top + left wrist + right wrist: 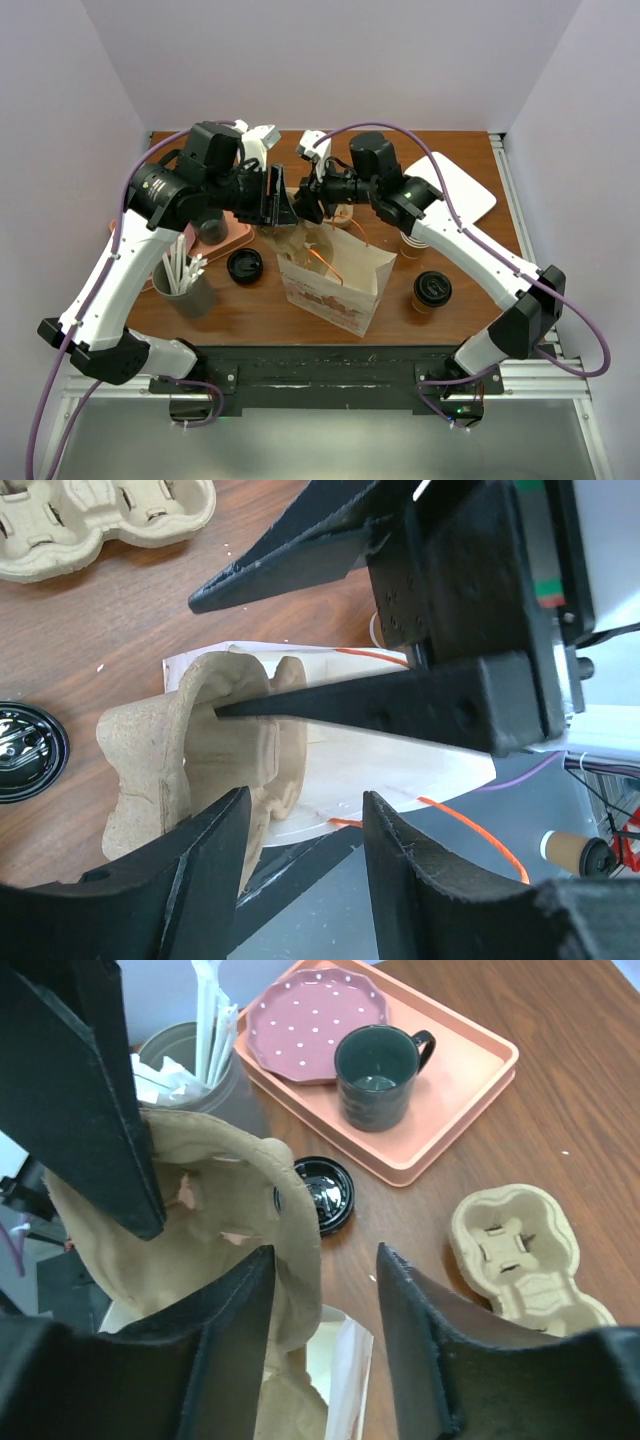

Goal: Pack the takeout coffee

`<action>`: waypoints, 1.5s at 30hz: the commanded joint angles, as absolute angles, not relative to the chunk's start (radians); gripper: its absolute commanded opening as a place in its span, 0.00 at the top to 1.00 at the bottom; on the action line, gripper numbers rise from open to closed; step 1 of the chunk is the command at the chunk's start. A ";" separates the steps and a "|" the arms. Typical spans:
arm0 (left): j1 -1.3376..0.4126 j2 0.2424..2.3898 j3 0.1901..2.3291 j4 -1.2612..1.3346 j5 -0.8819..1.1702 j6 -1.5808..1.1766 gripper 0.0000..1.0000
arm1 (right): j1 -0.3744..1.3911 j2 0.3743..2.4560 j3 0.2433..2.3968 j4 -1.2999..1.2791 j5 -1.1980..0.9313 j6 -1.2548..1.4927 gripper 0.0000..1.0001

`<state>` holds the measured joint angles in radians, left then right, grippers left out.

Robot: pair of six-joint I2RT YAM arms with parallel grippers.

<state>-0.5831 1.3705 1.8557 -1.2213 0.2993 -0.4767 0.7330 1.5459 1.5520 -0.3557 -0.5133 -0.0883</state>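
- The left gripper (302, 802) is hovering at the pulp cup carrier (170, 760) with its jaws half apart; whether it is gripping cannot be told.
- The carrier is sitting at the mouth of the paper bag (335, 285).
- The right gripper (325, 1255) is standing open, with one finger poking into a carrier pocket.
- The takeout coffee (432, 290) is standing upright on the table (250, 305), right of the bag, with nothing touching it.

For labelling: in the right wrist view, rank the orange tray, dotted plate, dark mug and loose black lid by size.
1. orange tray
2. dotted plate
3. dark mug
4. loose black lid
Mug versus lid is close: the lid sits nearer the camera.
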 commanded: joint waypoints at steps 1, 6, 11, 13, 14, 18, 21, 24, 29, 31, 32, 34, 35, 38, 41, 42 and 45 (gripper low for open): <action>-0.586 1.374 1.904 -1.232 0.345 -0.454 0.46 | 0.738 1.520 1.605 -0.347 -0.465 -0.117 0.62; -0.584 1.413 2.035 -1.253 0.322 -0.477 0.46 | 0.738 1.494 1.592 -0.325 -0.465 -0.120 0.78; -0.583 1.437 2.118 -1.285 0.215 -0.486 0.46 | 0.736 1.477 1.585 -0.302 -0.469 -0.104 0.80; -0.583 1.437 2.134 -1.299 0.181 -0.485 0.46 | 0.736 1.471 1.586 -0.299 -0.474 -0.095 0.80; -0.584 1.437 2.140 -1.302 0.143 -0.485 0.46 | 0.736 1.471 1.592 -0.301 -0.474 -0.095 0.80; -0.584 1.424 2.154 -1.313 0.063 -0.482 0.46 | 0.738 1.471 1.600 -0.299 -0.480 -0.075 0.82; -0.583 1.411 2.155 -1.309 0.028 -0.474 0.46 | 0.735 1.470 1.608 -0.284 -0.482 -0.038 0.83; -0.583 1.407 2.152 -1.313 0.023 -0.463 0.46 | 0.736 1.473 1.614 -0.281 -0.477 -0.009 0.84; -0.583 1.391 2.132 -1.309 0.023 -0.466 0.45 | 0.735 1.488 1.687 -0.339 -0.460 0.044 0.87; -0.583 1.381 2.131 -1.296 0.035 -0.466 0.44 | 0.733 1.508 1.726 -0.411 -0.456 0.057 0.87; -0.584 1.378 2.131 -1.292 0.046 -0.466 0.44 | 0.729 1.517 1.771 -0.440 -0.448 0.061 0.87; -0.584 1.370 2.123 -1.282 0.055 -0.465 0.44 | 0.727 1.554 1.842 -0.539 -0.448 0.060 0.87; -0.583 1.368 2.117 -1.281 0.060 -0.463 0.44 | 0.727 1.563 1.864 -0.569 -0.446 0.061 0.88; -0.583 1.364 2.115 -1.275 0.074 -0.457 0.42 | 0.724 1.600 1.945 -0.684 -0.442 0.064 0.88; -0.584 1.356 2.115 -1.258 0.084 -0.454 0.40 | 0.723 1.629 2.029 -0.802 -0.430 0.052 0.89; -0.584 1.353 2.115 -1.255 0.090 -0.453 0.39 | 0.721 1.635 2.048 -0.828 -0.423 0.051 0.89; -0.583 1.342 2.115 -1.243 0.106 -0.454 0.35 | 0.719 1.649 2.085 -0.940 -0.397 0.019 0.90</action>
